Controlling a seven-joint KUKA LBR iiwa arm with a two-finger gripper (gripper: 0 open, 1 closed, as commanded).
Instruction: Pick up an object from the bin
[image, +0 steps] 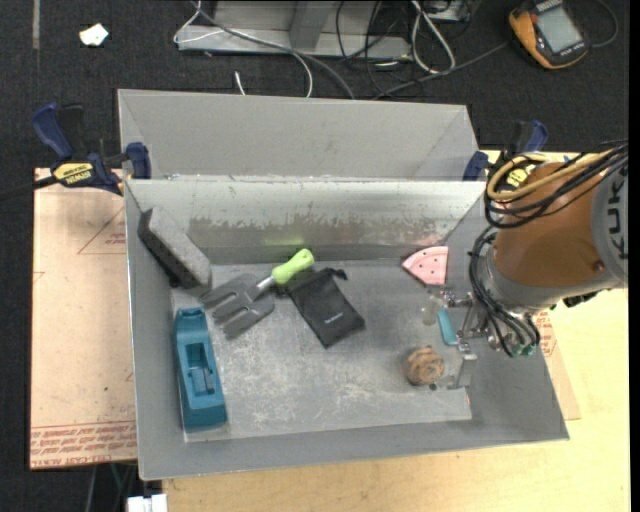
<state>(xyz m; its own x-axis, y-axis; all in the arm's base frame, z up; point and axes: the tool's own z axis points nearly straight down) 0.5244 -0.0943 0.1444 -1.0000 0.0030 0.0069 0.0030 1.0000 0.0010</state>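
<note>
Just beside the fingers (463, 372), held apart, a small brown knobbly round lump (425, 366)

The grey metal bin (300, 440) contains seven loose things, one of each kind. They are one hand fork (245, 298) with grey tines and a lime-green handle, one blue plastic block (200, 372) shaped like a dispenser, one flat black pouch-like piece (328, 310), one long dark bar (172, 252), one pink triangular pad (427, 265) with dark dots, one brown round lump (425, 366), and one small light-blue and clear thing. Counted by colour, there are two dark items and one each of blue, pink, brown, grey-with-green and light-blue-and-clear.
</note>
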